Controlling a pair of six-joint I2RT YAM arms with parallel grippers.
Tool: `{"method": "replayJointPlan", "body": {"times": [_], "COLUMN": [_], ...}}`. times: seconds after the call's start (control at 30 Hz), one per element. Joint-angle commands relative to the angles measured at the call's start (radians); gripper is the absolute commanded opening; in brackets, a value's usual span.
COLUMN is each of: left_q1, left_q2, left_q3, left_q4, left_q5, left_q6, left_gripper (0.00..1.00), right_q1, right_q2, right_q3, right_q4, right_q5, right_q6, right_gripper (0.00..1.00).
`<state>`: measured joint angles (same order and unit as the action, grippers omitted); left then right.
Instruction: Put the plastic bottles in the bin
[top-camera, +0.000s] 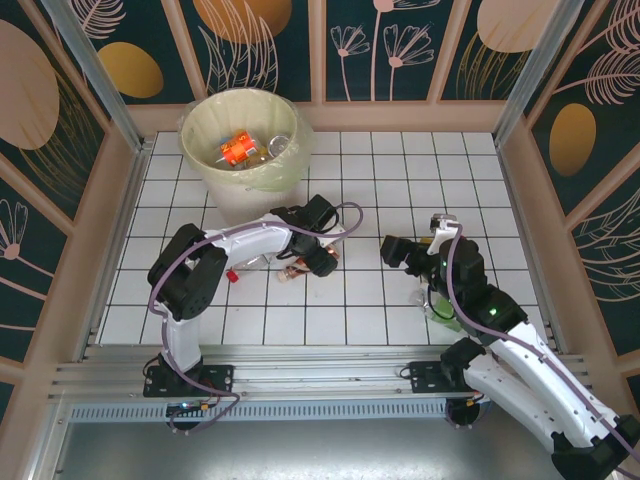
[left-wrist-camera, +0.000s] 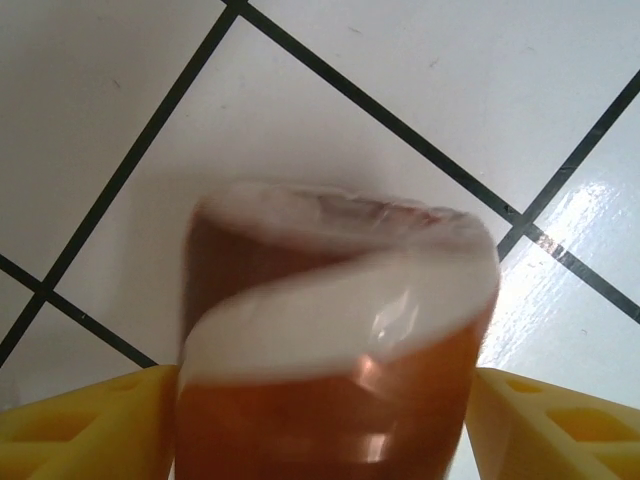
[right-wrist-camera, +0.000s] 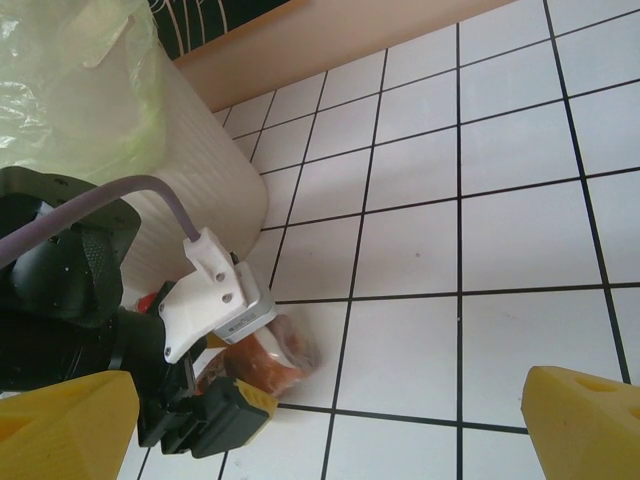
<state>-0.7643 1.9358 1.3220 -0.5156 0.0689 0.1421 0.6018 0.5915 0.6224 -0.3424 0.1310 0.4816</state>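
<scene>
Top external view: orange-labelled plastic bottles (top-camera: 240, 150) lie inside the round cream-white plastic bin (top-camera: 232, 200), upper left. At centre, the left gripper (top-camera: 320, 262) is astride a brown clear-plastic bottle (left-wrist-camera: 330, 330) on white tiles (top-camera: 400, 180). The right gripper (top-camera: 398, 250) gapes, empty. A green bottle (top-camera: 441, 315) lies outside, lower right.

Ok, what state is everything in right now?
Brown bottle: lying on table.
Left gripper: astride brown bottle, grip unclear.
Right gripper: open, empty.
Bin: upright, bottles inside.
Green bottle: on table, unbinned.
Red-capped bottle: lying on table.
</scene>
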Motion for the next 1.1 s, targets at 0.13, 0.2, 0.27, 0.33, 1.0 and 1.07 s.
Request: {"method": "replayJointPlan", "body": {"times": [0.13,0.2,0.27,0.33,1.0,1.07], "left_q1": [0.0,0.0,0.0,0.0,-0.017,-0.017], "left_q2": [0.005,0.0,-0.007,-0.014,-0.134,-0.138], "left_q3": [-0.007,-0.014,-0.022,-0.031,0.079,0.131], "left_q4": [0.006,0.005,0.006,0.01,0.147,0.153], "left_q5": [0.013,0.022,0.025,0.019,0.31,0.342], "left_q6": [-0.024,-0.041,-0.055,-0.065,-0.27,-0.304], "left_gripper": [0.73,0.72,0.71,0.71,0.54,0.54], "right_q1": [-0.005,-0.005,-0.004,-0.005,-0.004,-0.005], "right_q2": [-0.015,-0.014,-0.015,-0.017,-0.112,-0.127], "right_q3": [-0.02,-0.021,-0.023,-0.023,-0.053,-0.047], "right_q4": [0.002,0.002,0.002,0.0,0.014,0.002], "right_q5": [0.01,0.008,0.008,0.01,0.081,0.121], "right_q6": [0.012,0.012,0.012,0.01,0.027,0.028], "right_gripper": [0.99,0.99,0.99,0.99,0.98,0.98]}}
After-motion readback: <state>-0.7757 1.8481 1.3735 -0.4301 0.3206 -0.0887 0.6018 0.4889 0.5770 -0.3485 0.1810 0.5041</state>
